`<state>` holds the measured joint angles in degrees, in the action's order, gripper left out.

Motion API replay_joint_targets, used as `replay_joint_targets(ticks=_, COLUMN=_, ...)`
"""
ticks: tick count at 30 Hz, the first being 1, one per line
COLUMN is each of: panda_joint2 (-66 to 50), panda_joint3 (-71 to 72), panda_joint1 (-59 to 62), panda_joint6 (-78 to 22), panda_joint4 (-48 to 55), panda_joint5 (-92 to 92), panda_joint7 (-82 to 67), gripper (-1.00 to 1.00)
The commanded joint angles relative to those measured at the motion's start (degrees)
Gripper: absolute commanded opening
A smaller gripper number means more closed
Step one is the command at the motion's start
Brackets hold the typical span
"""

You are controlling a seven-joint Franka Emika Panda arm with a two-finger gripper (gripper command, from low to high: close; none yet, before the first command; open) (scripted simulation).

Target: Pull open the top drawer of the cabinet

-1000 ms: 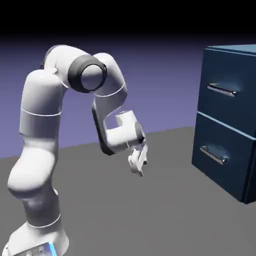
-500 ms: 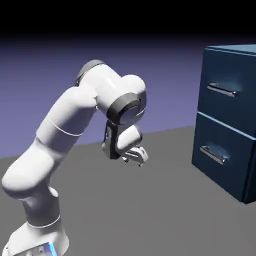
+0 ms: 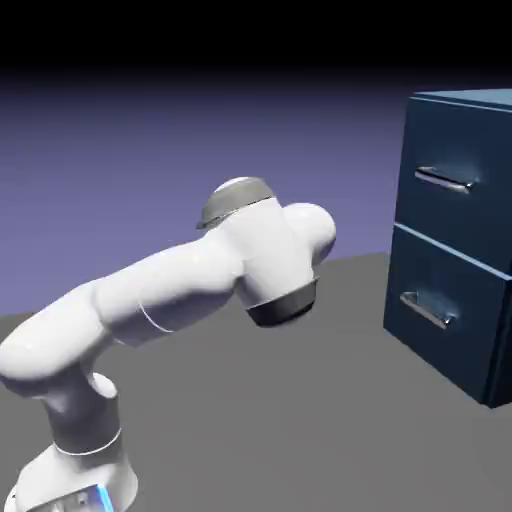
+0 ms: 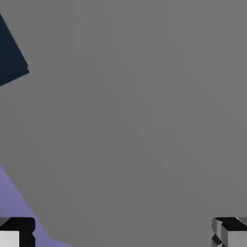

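Note:
The dark blue cabinet stands at the exterior view's right. Its top drawer looks flush with the front, and the silver bar handle runs across it. The lower drawer carries the same kind of handle. My arm is folded low and well left of the cabinet, and its bulky elbow joint hides the hand in that view. In the hand view my gripper is open: its fingertips sit far apart with only grey table between them. A corner of the cabinet shows at the upper left.
Grey table stretches between my arm and the cabinet. The robot base stands at the lower left. A strip of blue-violet backdrop shows in the hand view's lower left.
The arm has swung forward and down. The elbow dropped and now covers the hand, which was visible pointing down at the table earlier. The cabinet has not changed.

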<state>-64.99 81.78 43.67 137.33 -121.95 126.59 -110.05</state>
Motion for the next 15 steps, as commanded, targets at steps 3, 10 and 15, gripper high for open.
replay_joint_targets(ticks=3, panda_joint2=-4.8, panda_joint3=4.0, panda_joint1=2.2, panda_joint6=-1.8, panda_joint4=1.9, panda_joint5=6.2, panda_joint7=-7.5, gripper=0.0)
replay_joint_targets(ticks=10, panda_joint2=-16.0, panda_joint3=13.4, panda_joint1=7.2, panda_joint6=-6.0, panda_joint4=6.4, panda_joint5=20.7, panda_joint7=-24.9, gripper=0.0)
replay_joint_targets(ticks=15, panda_joint2=-23.9, panda_joint3=20.0, panda_joint1=10.9, panda_joint6=-9.0, panda_joint4=9.6, panda_joint5=31.0, panda_joint7=-37.4, gripper=0.0)
